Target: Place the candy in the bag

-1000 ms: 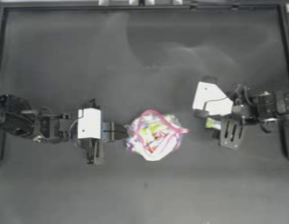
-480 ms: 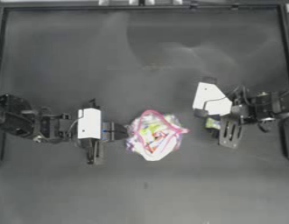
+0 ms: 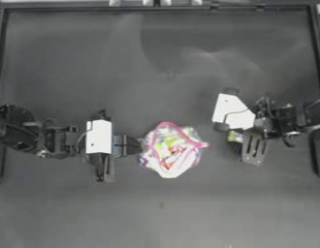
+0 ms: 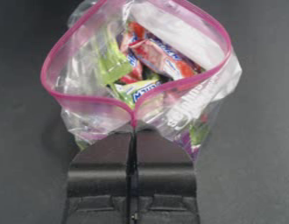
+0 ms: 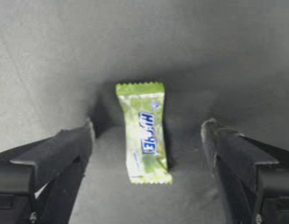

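1. Here, the clear plastic zip bag with a pink-red strip along its mouth (image 3: 170,150) sits near the middle of the dark table (image 3: 156,63), a little toward the near edge, its mouth gaping in a loop and colourful wrapped sweets showing inside.
2. The left gripper (image 4: 134,131), reaching in from the table's left edge, has its jaws pressed together on the bag's pink-red rim, pinching the plastic at the side nearest that edge.
3. The small rectangular pale yellow-green wrapped candy with blue lettering (image 5: 144,132) lies flat on the table, toward the right edge and apart from the bag.
4. The right gripper (image 5: 148,144), coming from the right edge, has its jaws spread wide, one on each side of the candy, neither touching it.
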Motion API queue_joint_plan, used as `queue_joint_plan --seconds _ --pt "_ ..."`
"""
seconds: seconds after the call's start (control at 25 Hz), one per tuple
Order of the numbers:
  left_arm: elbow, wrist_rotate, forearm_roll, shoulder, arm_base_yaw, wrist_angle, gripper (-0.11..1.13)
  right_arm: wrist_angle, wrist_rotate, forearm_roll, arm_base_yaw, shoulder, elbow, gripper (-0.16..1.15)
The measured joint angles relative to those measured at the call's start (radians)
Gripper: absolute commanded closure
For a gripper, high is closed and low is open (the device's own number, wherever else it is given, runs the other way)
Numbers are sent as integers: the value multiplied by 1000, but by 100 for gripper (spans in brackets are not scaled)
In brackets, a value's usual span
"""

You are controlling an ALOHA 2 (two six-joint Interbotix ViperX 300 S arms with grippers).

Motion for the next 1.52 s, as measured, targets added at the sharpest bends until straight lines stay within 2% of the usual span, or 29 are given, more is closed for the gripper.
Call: queue_joint_plan --seconds 0.16,0.28,0.52,0.64,1.16,1.52 --pt "0 0 2 0 2 0 98 -3 0 2 0 8 0 0" --pt "0 0 2 0 0 0 98 -6 0 9 0 9 0 9" --pt "0 0 2 -2 0 0 98 -18 3 23 2 9 9 52" --pt "0 0 2 -2 0 0 98 -20 2 26 0 8 14 68" --pt "2 0 2 -2 0 0 98 29 0 34 2 -17 14 70" --pt "0 0 0 -2 0 0 98 172 -8 25 0 -158 -57 71"
